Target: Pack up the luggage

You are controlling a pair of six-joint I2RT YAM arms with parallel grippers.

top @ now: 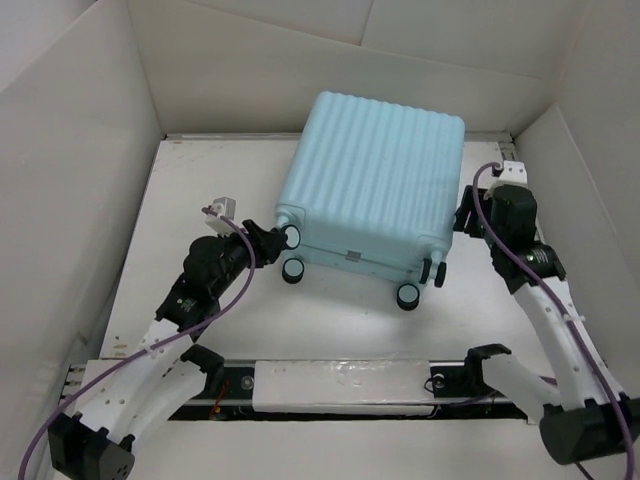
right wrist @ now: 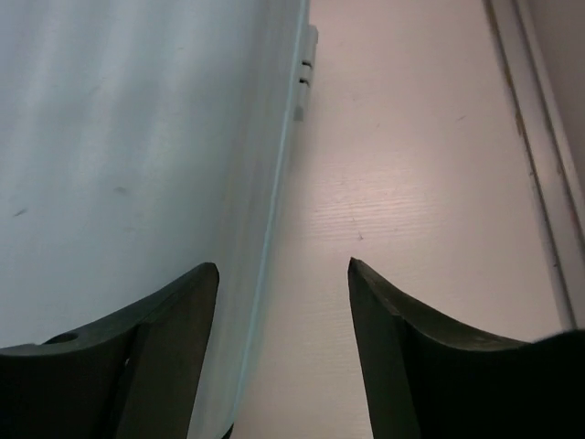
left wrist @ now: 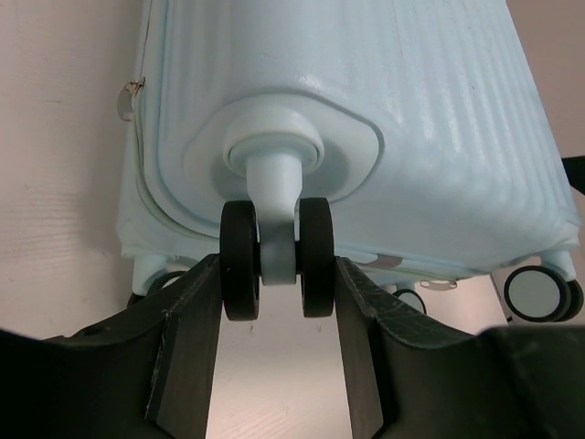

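Luggage (top: 375, 180) lies closed and flat on the white bench (top: 200, 180), ribbed aqua shell facing up. Its wheeled end is turned toward the arm bases. White panels (top: 250, 60) stand beyond its far end and off to both of its sides.

Four black-and-white casters stick out from the luggage's wheeled end. Two are at the left corner, one above the other, and two are at the right corner (top: 408, 295). A small grey fitting (top: 352, 256) sits on the seam midway along that end.

The left arm (top: 210, 270) reaches in from the luggage's left, at the wheeled end. The left jaws are closed on the twin-wheel caster (left wrist: 279, 256) at that corner. In the left wrist view one jaw presses the outer face of each black wheel, and the pale stem rises between the wheels into its moulded socket in the shell. Further along the same end another caster (left wrist: 539, 293) shows at the opposite corner.

The right arm (top: 530, 260) stands along the luggage's right side, its wrist close to the shell about halfway along that side. The right jaws are spread and pinch nothing. In the right wrist view one jaw overlaps the smooth side of the shell, though I cannot tell whether it touches. The other hangs over bare bench just beside the luggage, and the shell's lower edge runs through the gap between them.
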